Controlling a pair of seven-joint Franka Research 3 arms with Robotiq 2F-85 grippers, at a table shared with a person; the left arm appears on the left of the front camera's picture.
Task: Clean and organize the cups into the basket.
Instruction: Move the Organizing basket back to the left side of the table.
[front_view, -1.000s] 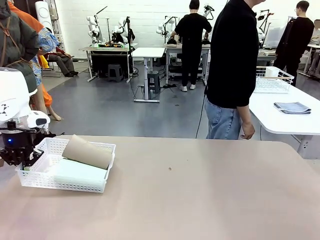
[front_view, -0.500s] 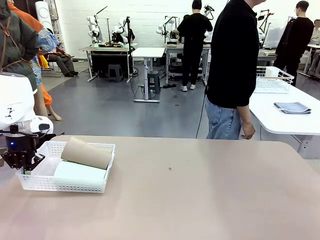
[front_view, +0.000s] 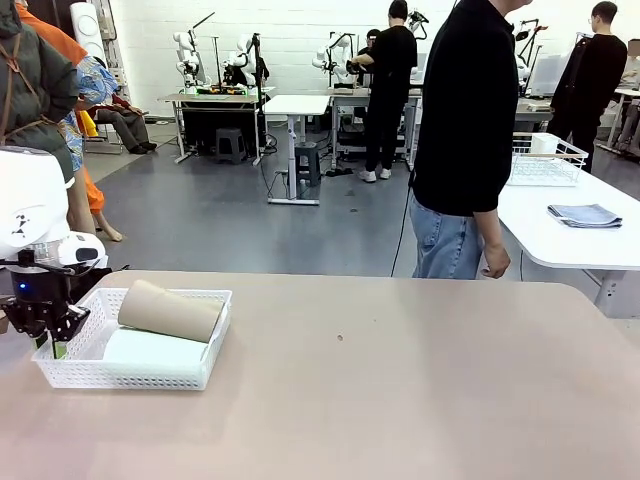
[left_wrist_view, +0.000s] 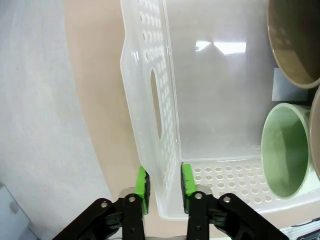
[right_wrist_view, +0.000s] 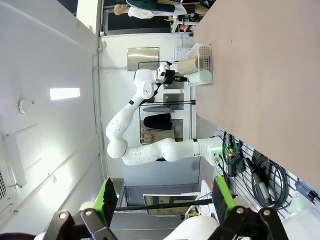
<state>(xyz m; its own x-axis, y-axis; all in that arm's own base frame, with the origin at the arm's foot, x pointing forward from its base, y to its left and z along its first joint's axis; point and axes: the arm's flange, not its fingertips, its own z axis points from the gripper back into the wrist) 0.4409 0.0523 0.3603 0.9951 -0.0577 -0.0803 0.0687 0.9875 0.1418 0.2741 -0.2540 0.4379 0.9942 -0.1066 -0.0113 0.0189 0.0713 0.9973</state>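
— Front view first: what has changed since a second ago?

— The basket (front_view: 140, 375) has stayed in nearly the same place on the table, and the left gripper (front_view: 52, 335) with it. The tan cup (front_view: 170, 310) still lies on its side across the top, resting on the pale mint cup (front_view: 150, 347) beneath. The person (front_view: 465, 140) at the far side has not moved; one hand (front_view: 494, 262) hangs by the hip.

— Does the left wrist view add anything?

— Yes. It shows the left gripper (left_wrist_view: 164, 190) straddling the basket (left_wrist_view: 150, 100) at its near corner, one green pad (left_wrist_view: 142, 187) outside the perforated wall and one inside. The jaws look slightly parted around the wall; I cannot tell whether the pads are pressing the plastic or have just let go. Looking into the basket, the open mouth of the mint cup (left_wrist_view: 285, 150) faces the camera, and the rim of a tan cup (left_wrist_view: 292, 42) sits beside it.

— And the right wrist view?

— The right gripper (right_wrist_view: 165, 197) is well away from the work, its fingers spread wide with nothing between them. Far off it catches the left arm (right_wrist_view: 147, 81) reaching to the basket (right_wrist_view: 204, 57) on the table edge.
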